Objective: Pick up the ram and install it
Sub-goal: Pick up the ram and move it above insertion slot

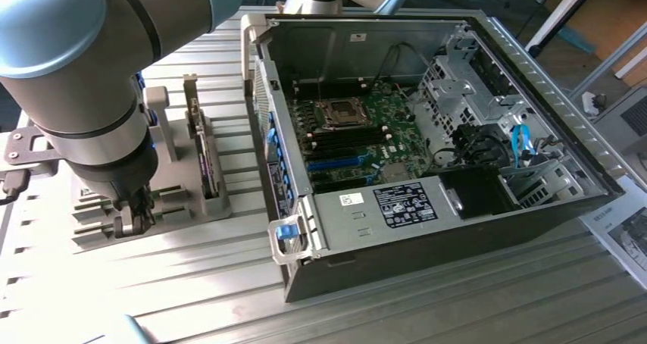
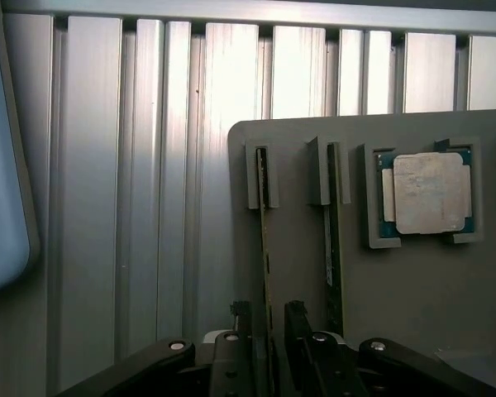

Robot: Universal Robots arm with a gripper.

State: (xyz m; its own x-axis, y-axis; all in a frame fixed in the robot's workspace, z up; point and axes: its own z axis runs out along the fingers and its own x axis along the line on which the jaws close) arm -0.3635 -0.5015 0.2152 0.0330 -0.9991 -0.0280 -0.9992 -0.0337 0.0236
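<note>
Two ram sticks stand on edge in the grey fixture (image 2: 298, 273). The ram (image 2: 265, 240) being worked is the one farther from the processor chip (image 2: 428, 192), and the second stick (image 2: 334, 248) sits between them. Gripper (image 2: 269, 331) is down over the ram with fingers (image 2: 296, 327) spread, one on each side of the board. A gap shows on both sides, so nothing is pinched. Ram sits in its end bracket, not lifted.

Exterior view: gripper (image 1: 132, 221) is low on the grey fixture, roughly 9 o'clock from the open PC case (image 1: 475, 207), on the exterior view's left. Upright dark expansion card (image 1: 207, 166) stands in the same fixture, about 1 o'clock from the gripper. Motherboard (image 1: 395, 143) lies inside the case — its black memory slots (image 1: 344, 141) are at 6 o'clock of the CPU socket (image 1: 339, 115). All of it rests on a ribbed aluminium table (image 1: 425, 314).
</note>
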